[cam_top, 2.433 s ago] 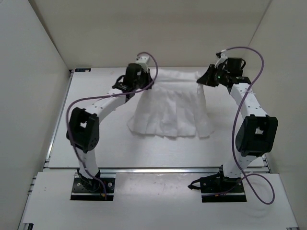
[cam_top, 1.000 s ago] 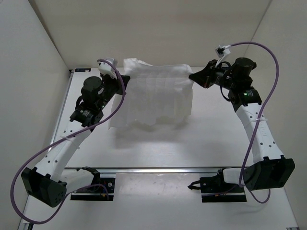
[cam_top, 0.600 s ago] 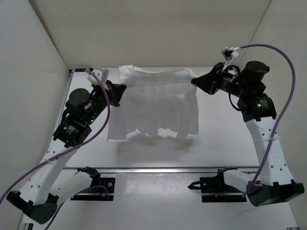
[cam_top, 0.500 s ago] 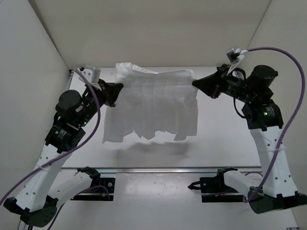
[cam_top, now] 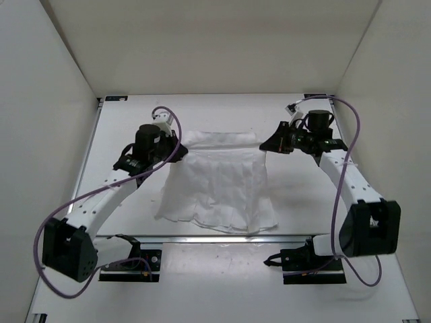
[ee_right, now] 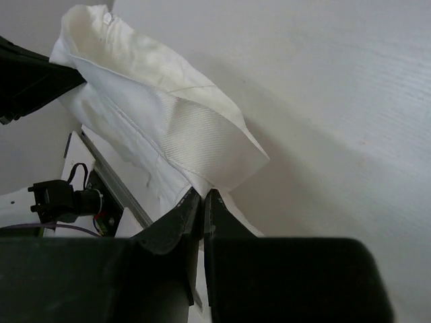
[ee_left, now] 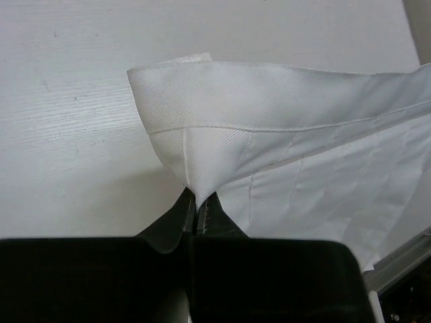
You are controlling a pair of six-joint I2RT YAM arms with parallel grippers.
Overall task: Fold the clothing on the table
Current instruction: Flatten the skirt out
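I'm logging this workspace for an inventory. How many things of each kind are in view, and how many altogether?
Garments: 1, the white clothing
Tables: 1, the white table
Grippers: 2, left gripper and right gripper, each shut on the clothing
Total: 4

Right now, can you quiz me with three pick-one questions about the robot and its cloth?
1. Where is the plain white thin fabric garment?
A: on the white table. B: on the side wall. C: on the floor.
2. What colour are the robot's cables?
A: green. B: purple. C: orange.
3. How is the left gripper?
A: wide open. B: shut on nothing. C: shut on the garment.
Answers:
1 A, it drapes across the table's middle.
2 B, purple loops show in the top view.
3 C, its tips pinch a garment corner.
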